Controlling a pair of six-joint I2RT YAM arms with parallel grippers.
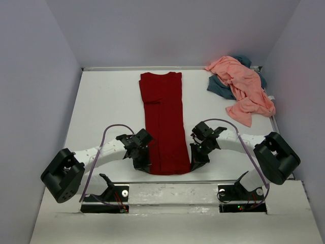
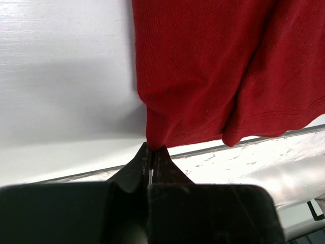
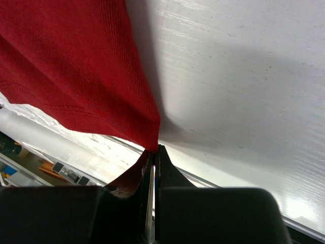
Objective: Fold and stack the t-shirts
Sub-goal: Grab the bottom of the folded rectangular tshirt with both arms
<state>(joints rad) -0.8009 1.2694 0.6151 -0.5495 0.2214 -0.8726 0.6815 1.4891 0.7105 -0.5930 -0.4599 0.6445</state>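
A dark red t-shirt [image 1: 164, 119] lies as a long narrow strip down the middle of the table, collar end far, hem end near. My left gripper [image 1: 143, 166] is shut on its near left hem corner [image 2: 155, 140]. On the other side my right gripper [image 1: 195, 165] is shut on the near right hem corner [image 3: 151, 142]. Both corners are pinched at the fingertips and lifted slightly off the table. A salmon pink t-shirt [image 1: 244, 89] lies crumpled at the far right, over a slate blue-grey t-shirt [image 1: 219, 85] that shows only in part.
The white table [image 1: 109, 109] is walled at the back and both sides. Its near edge, a metal strip [image 1: 167, 182], runs just on my side of the two held corners. The arm bases [image 1: 104, 195] [image 1: 241, 193] sit below it.
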